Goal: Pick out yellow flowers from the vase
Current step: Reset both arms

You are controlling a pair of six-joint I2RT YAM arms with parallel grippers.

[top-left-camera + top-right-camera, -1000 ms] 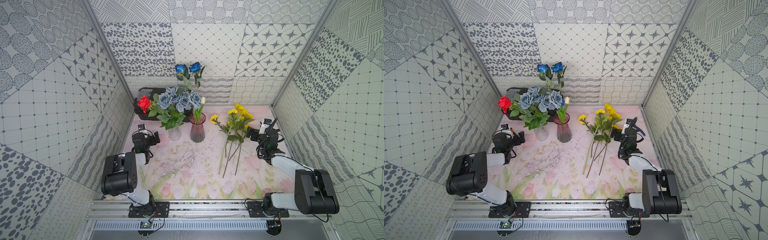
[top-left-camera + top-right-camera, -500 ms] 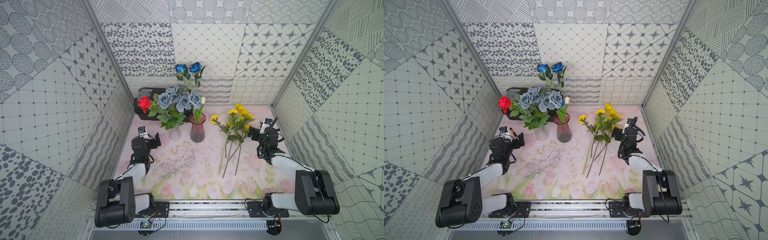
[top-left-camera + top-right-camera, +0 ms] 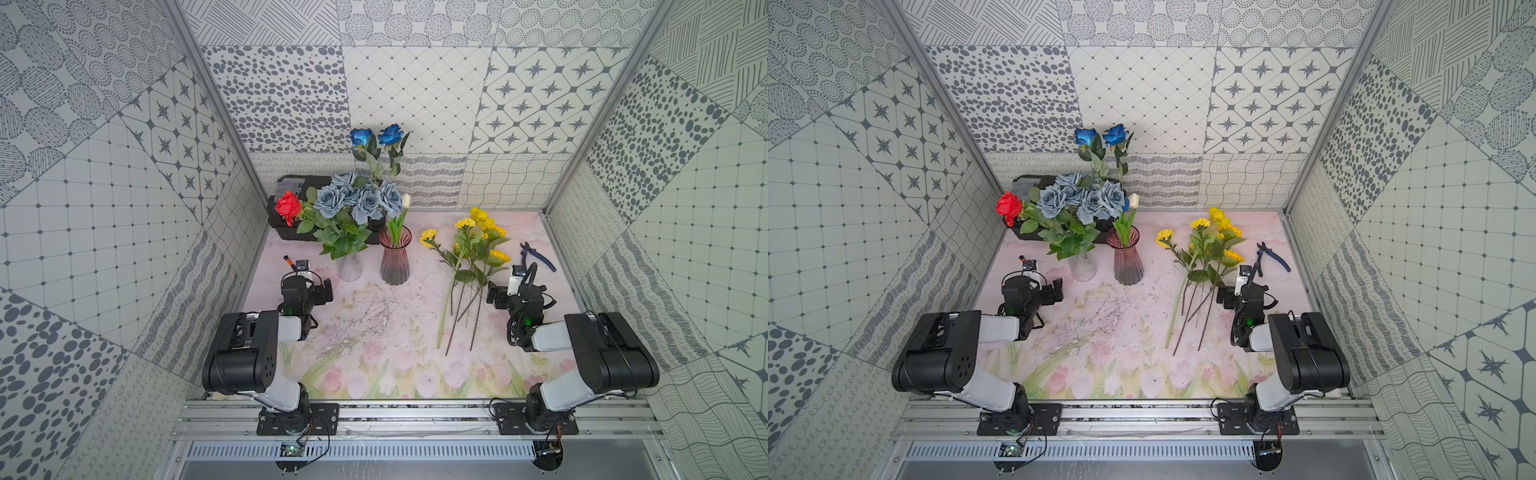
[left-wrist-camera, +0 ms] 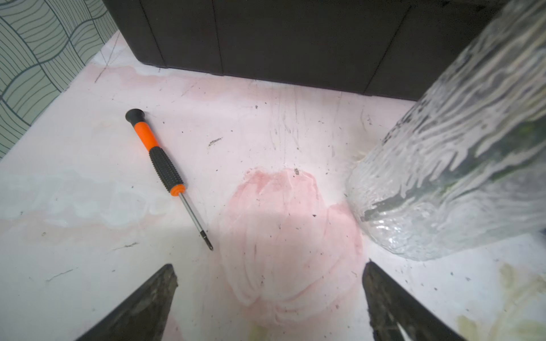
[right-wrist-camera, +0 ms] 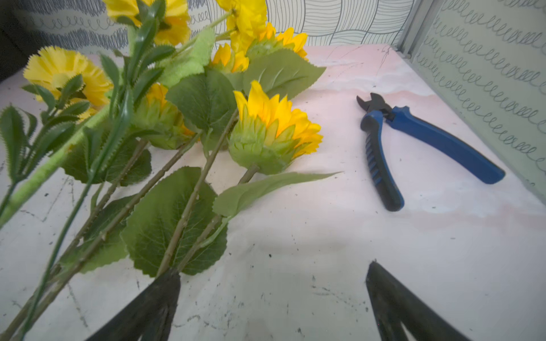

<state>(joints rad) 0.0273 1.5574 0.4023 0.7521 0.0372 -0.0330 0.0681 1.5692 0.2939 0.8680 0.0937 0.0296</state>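
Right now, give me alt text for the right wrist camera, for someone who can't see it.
A bunch of yellow flowers lies flat on the pale pink table, stems pointing toward the camera. Blue-handled cutters lie on the table apart from them. The right gripper is open and holds nothing.

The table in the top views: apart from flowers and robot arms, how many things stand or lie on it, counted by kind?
Vases: 2 (clear textured glass vase, ribbed pink glass vase)
Hand tools: 2 (orange-and-black screwdriver, blue-handled cutting pliers)
Boxes: 1 (black plastic box)
Total: 5
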